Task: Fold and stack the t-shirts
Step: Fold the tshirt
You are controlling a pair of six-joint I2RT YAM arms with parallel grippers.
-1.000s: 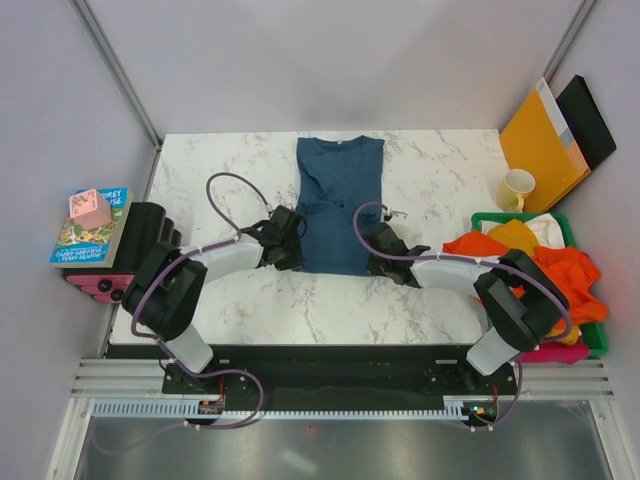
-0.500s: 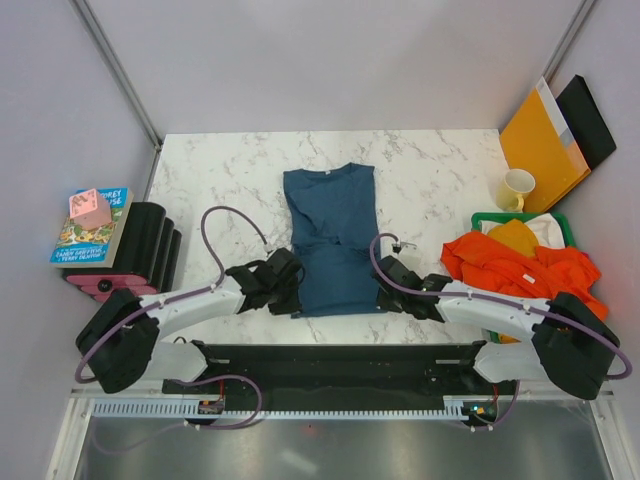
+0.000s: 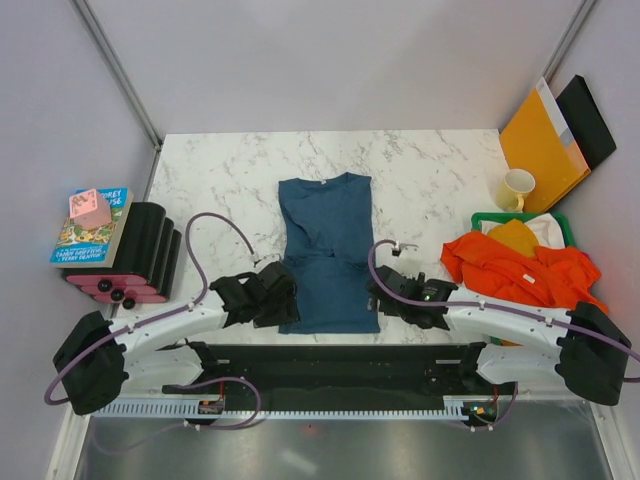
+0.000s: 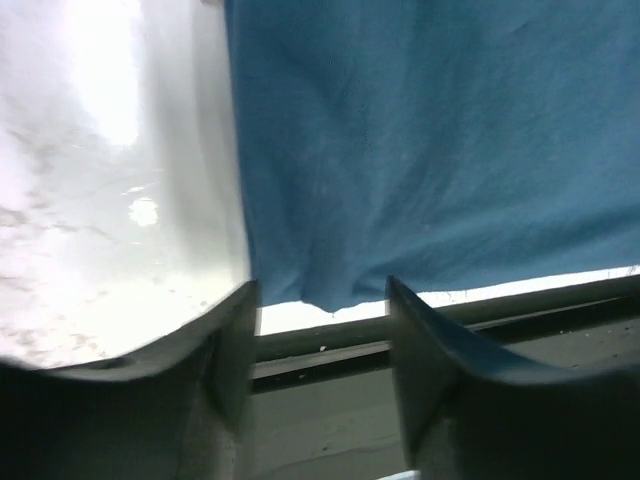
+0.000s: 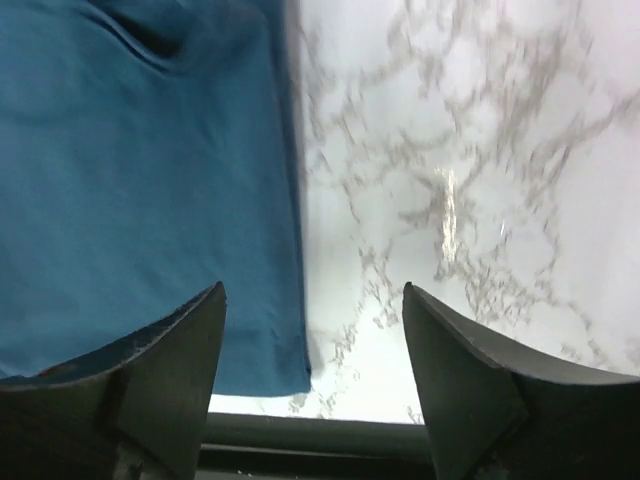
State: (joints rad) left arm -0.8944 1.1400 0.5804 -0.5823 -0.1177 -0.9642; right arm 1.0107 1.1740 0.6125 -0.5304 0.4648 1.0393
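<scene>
The teal tee (image 3: 328, 250) lies flat on the surface (image 3: 220, 170) between the two pincers, folded into a narrow strip. Its collar is at the end far from them and its hem is beside them at the near edge. The left pincer (image 3: 275, 295) sits at the tee's near left corner with its fingers (image 4: 225, 350) spread. In the left wrist view the corner of the tee (image 4: 430, 150) dips into the gap of the pincer (image 4: 320, 290), pinched by neither finger. The right pincer (image 3: 385, 295) sits at the near right corner, also spread. In its wrist view the tee (image 5: 140, 150) ends between the fingers (image 5: 170, 370) of the pincer (image 5: 312, 300), with bare surface (image 5: 450, 200) on the other side. Right of the right pincer, an orange tee (image 3: 520, 270) is heaped in a green bin (image 3: 490, 217).
</scene>
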